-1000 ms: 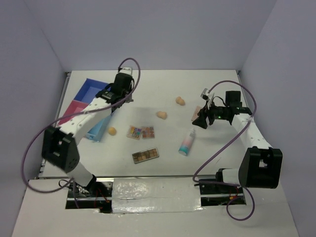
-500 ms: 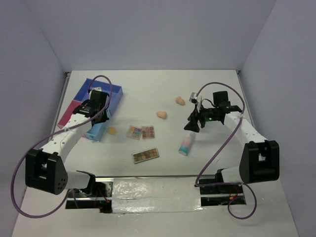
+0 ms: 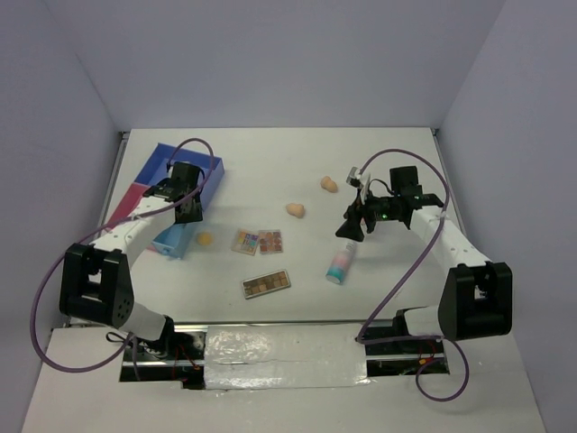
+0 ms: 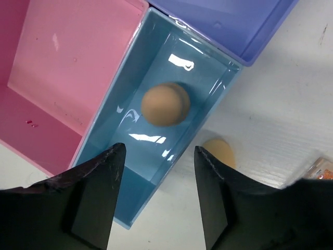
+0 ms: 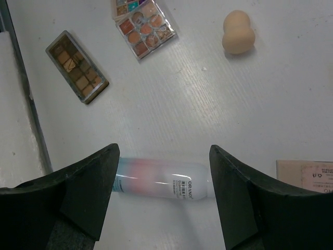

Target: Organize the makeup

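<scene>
peach sponge (image 4: pixel 165 104) in teal compt (image 4: pixel 204 73), 2nd sponge (image 4: pixel 219 152) outside

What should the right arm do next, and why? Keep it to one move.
Probably lower the right gripper onto the tube and close: its jaws are open right above it, and the tube lies loose on its side.

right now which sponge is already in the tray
The sponge in the teal compartment, below the left fingers; the other three lie on the table.
</scene>
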